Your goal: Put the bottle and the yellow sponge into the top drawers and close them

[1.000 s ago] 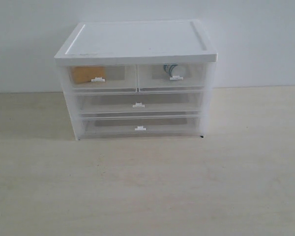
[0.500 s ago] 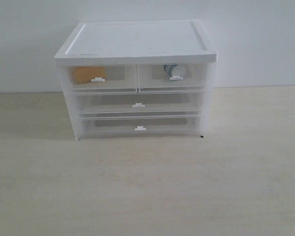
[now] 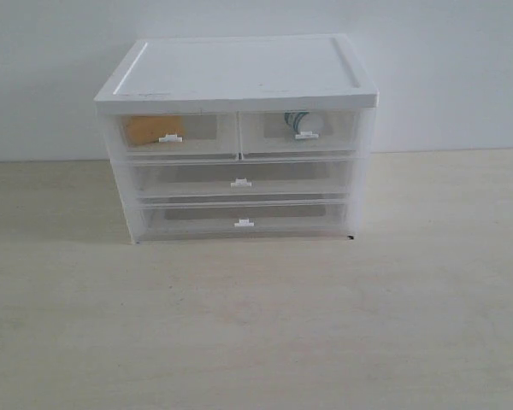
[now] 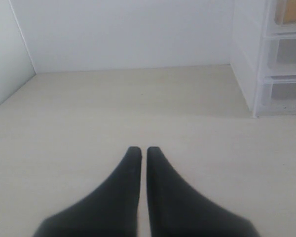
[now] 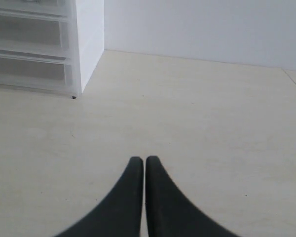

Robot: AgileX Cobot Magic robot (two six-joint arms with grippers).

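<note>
Presumably light, the top drawers (image 3: pixel 207 130) offer hold only at their small clip handles (image 3: pixel 170 137); my left gripper (image 4: pixel 143 149) and right gripper (image 5: pixel 140 159) are closed, empty

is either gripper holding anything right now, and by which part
Nothing is held. The left gripper and the right gripper are both shut and empty; the yellow sponge and the bottle lie in the closed top drawers.

Your left gripper (image 4: pixel 143 150) is closed tight and empty, low and well clear of the cabinet (image 4: pixel 244 54). Your right gripper (image 5: pixel 141 160) is likewise closed and empty, on the cabinet's other side.
</note>
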